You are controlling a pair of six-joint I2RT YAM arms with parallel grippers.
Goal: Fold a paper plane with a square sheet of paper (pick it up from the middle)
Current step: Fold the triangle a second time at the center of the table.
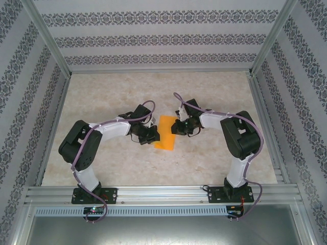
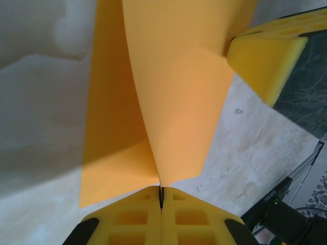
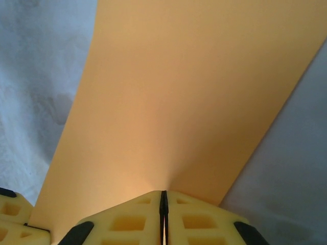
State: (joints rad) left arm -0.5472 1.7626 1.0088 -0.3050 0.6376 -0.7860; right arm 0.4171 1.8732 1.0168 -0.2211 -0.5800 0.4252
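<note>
The square sheet of paper (image 1: 164, 133) lies at the middle of the desk (image 1: 214, 163), between the two arms. The left hand (image 2: 161, 198) is pressed shut on one edge, and the right hand (image 3: 164, 198) pinches the opposite edge. One part of the sheet bows over another (seemingly a first fold, half made). No nose or wing creases show, so I judge most of the folding is yet to do.
</note>
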